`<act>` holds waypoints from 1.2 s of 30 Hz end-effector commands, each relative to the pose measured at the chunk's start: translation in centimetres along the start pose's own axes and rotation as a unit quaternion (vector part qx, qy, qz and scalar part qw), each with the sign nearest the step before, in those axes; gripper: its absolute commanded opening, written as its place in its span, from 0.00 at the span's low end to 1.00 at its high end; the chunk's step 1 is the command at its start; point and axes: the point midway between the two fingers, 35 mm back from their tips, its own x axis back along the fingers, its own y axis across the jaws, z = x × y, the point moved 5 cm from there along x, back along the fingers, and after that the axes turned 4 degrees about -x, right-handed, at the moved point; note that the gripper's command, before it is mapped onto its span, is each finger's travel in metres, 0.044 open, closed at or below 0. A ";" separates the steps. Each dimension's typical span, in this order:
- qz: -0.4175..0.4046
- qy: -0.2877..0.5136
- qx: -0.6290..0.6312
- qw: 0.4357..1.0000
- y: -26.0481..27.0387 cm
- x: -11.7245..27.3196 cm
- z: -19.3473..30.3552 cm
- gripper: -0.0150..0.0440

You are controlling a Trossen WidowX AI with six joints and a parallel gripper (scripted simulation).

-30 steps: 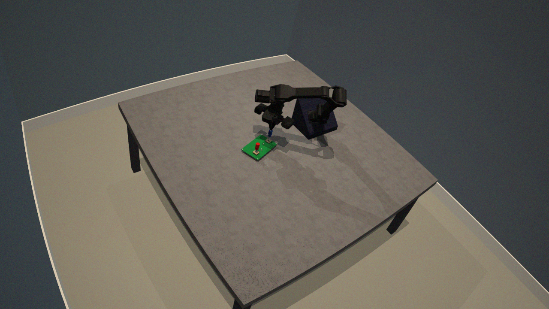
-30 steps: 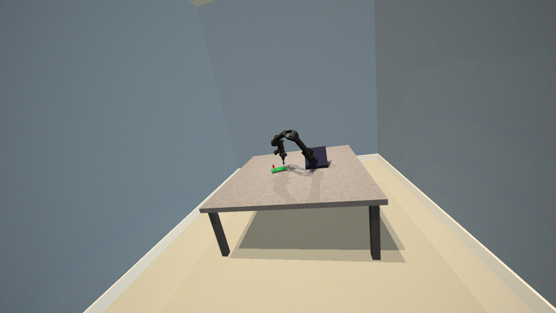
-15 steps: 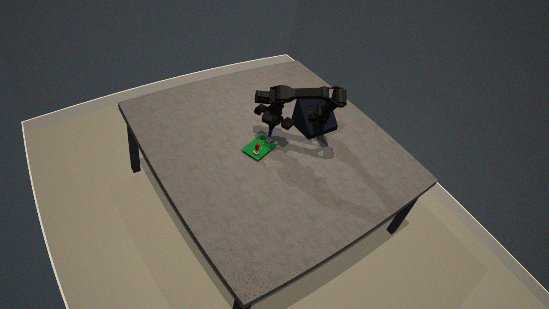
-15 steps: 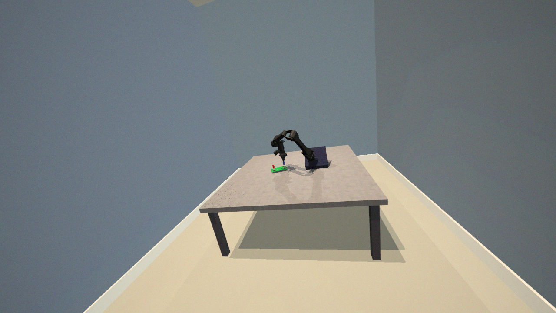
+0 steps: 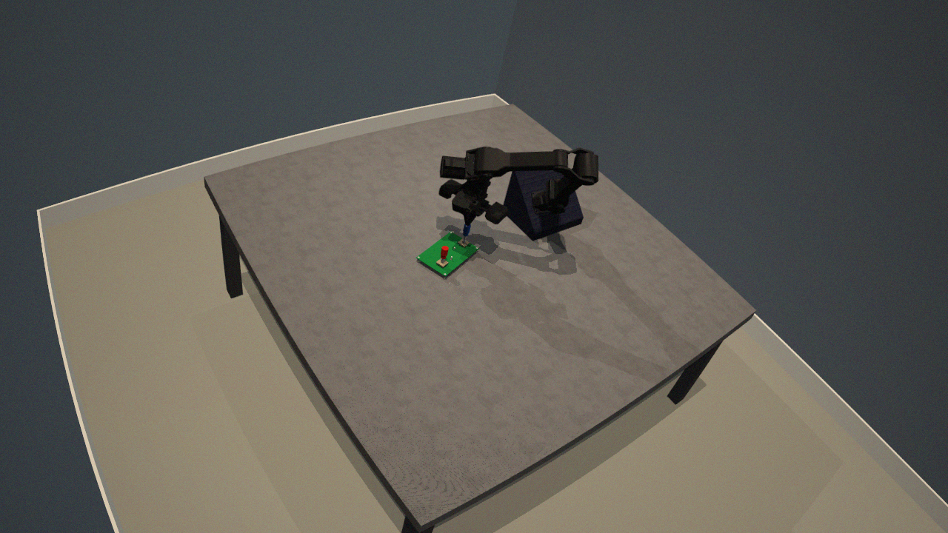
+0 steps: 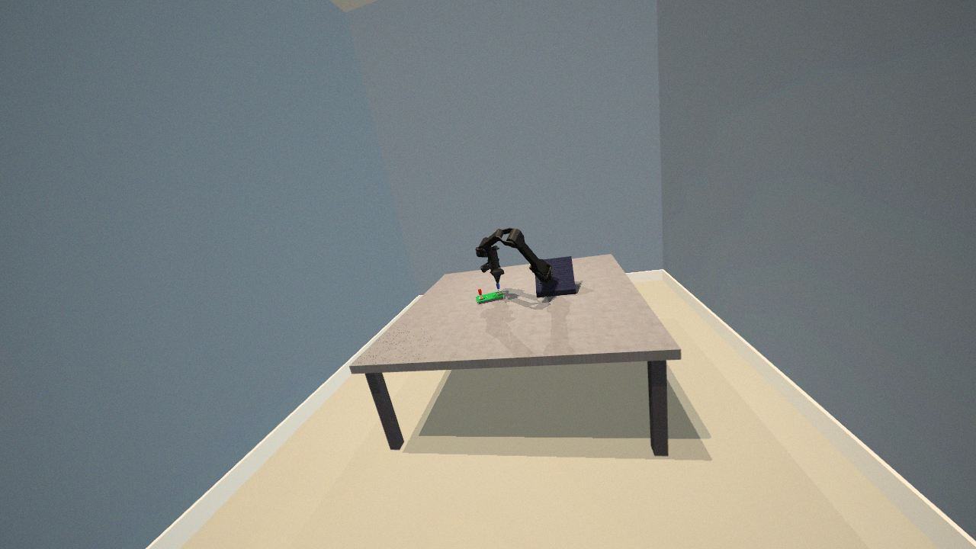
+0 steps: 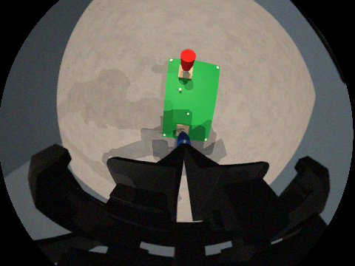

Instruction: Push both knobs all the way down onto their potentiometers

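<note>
The green circuit board (image 5: 430,255) (image 6: 489,298) (image 7: 203,92) stands on the table. The red knob (image 5: 444,252) (image 6: 479,292) (image 7: 188,59) is upright on the far potentiometer (image 7: 184,77), with some grey shaft showing beneath it. The blue knob (image 5: 466,230) (image 6: 498,287) (image 7: 183,140) is upright over the near potentiometer (image 5: 463,243) (image 7: 179,127), also with a bit of shaft showing below. My gripper (image 5: 467,223) (image 6: 498,281) (image 7: 183,146) is shut with nothing between its fingers. Its tips are at the top of the blue knob and look to touch it; they partly hide it in the wrist view.
A dark blue wedge-shaped block (image 5: 520,210) (image 6: 559,280) stands by the arm's base, behind and to the right of the board. The red knob stands beyond the blue one in the wrist view. The table (image 5: 371,371) (image 6: 546,341) extends around the board.
</note>
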 end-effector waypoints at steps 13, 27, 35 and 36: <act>-0.002 -0.002 -0.001 1.000 0.0 -0.7 -0.1 0.25; -0.002 -0.002 -0.001 1.000 0.0 -1.4 -0.1 0.25; -0.002 -0.002 -0.001 1.000 0.0 -1.6 -0.1 0.25; -0.002 -0.002 -0.001 1.000 0.0 -1.7 -0.1 0.25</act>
